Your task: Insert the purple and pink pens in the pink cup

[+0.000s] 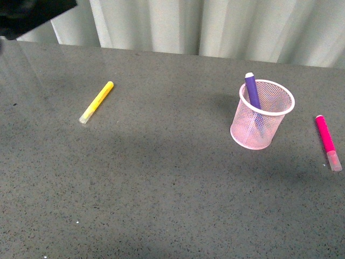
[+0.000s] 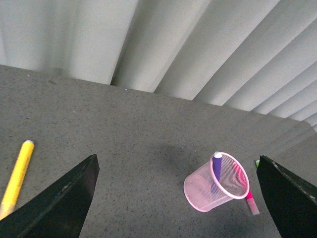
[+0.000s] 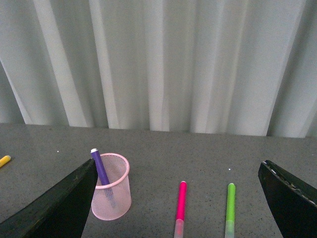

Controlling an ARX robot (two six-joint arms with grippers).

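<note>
The pink cup (image 1: 262, 114) stands upright on the grey table, right of centre. The purple pen (image 1: 252, 91) stands in it, leaning on the rim. The pink pen (image 1: 326, 140) lies flat on the table to the cup's right, clear cap toward me. The cup (image 2: 216, 182) and both pens also show in the left wrist view, and the cup (image 3: 112, 187), purple pen (image 3: 100, 169) and pink pen (image 3: 181, 203) in the right wrist view. My left gripper (image 2: 181, 198) and right gripper (image 3: 178, 198) are open, empty and well above the table. Only the left arm shows in the front view.
A yellow pen (image 1: 97, 101) lies at the table's left. A green pen (image 3: 230, 206) lies right of the pink pen, seen only in the wrist views. White curtains (image 1: 215, 24) hang behind the table's far edge.
</note>
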